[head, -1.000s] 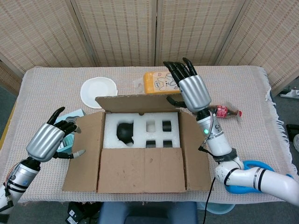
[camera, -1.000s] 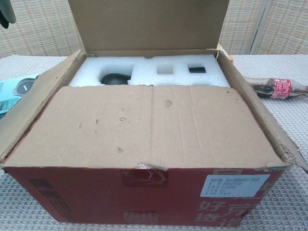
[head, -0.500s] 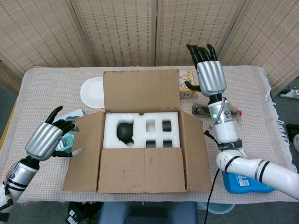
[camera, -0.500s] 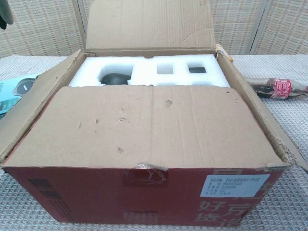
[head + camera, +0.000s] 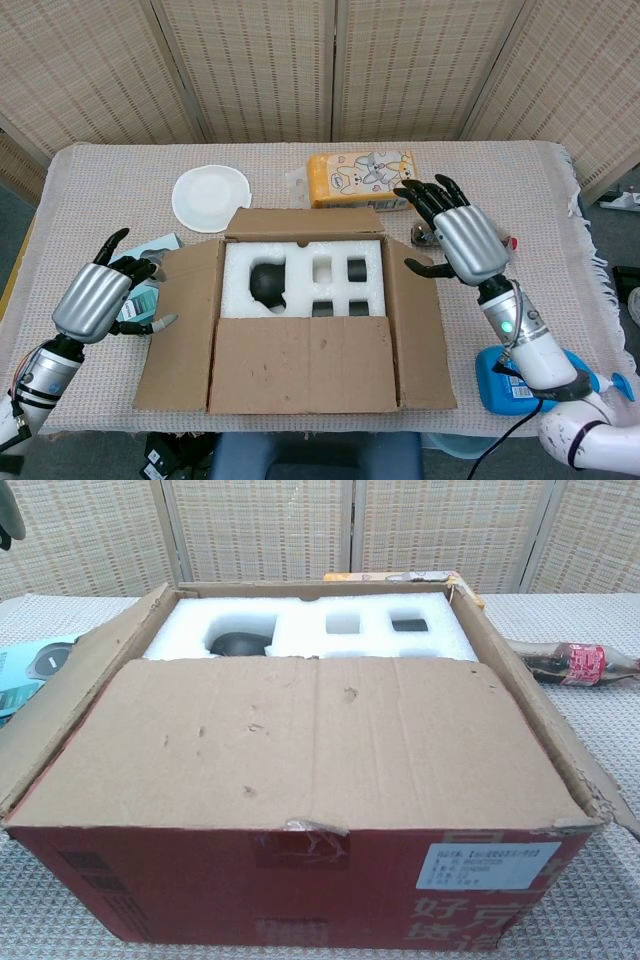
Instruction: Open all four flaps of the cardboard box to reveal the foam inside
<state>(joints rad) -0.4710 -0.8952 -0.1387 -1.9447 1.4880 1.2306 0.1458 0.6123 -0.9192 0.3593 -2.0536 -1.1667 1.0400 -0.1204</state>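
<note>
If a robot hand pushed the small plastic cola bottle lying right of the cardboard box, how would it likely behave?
The small plastic cola bottle with the red label lies on its side, so a sideways push would probably roll it, though the woven tablecloth may slow that. It looks partly filled with dark liquid, so likely light but not empty. Smooth and round, it may slip in a loose grip.

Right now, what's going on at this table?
A two-armed robot is opening a cardboard box. The back and side flaps lie folded outward, the front flap lies folded inward, and part of the white foam inside shows, with a dark round object sitting in one cutout. Neither hand holds anything: the left hand hovers beside the box's left flap, and the right hand hovers with fingers spread by the right flap. A yellow packet and a white plate lie behind the box.
</note>
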